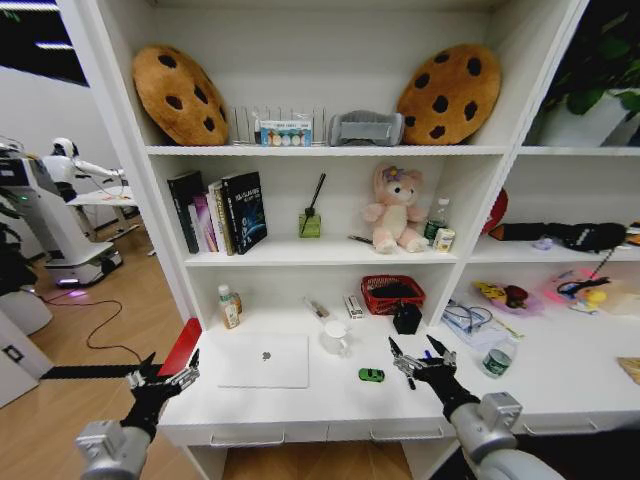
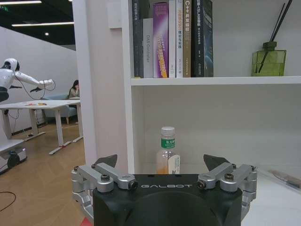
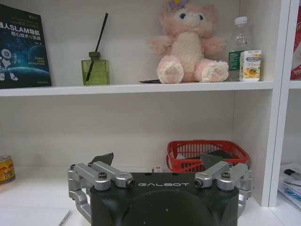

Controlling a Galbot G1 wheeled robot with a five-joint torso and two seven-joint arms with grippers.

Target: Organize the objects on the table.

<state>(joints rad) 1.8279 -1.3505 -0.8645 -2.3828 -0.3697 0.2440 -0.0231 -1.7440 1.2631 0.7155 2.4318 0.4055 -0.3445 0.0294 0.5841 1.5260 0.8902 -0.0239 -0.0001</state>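
On the white table (image 1: 330, 405) a shut silver laptop (image 1: 263, 360) lies front left. A small green toy car lies to its right. A green-labelled bottle (image 1: 497, 360) stands farther right. My right gripper (image 1: 420, 357) hovers open over the desk between the toy car and the bottle, holding nothing. In the right wrist view my right gripper (image 3: 156, 160) faces the red basket (image 3: 207, 153). My left gripper (image 1: 163, 378) is open and empty just off the table's left end. In the left wrist view my left gripper (image 2: 161, 161) points at a small bottle (image 2: 168, 155).
A white cup (image 1: 335, 338), a black box (image 1: 407, 318), a red basket (image 1: 392, 293), a bottle and a small can stand at the back of the desk under the shelf. A red object (image 1: 180, 348) sits beside the left end. Clutter (image 1: 470, 320) covers the right side.
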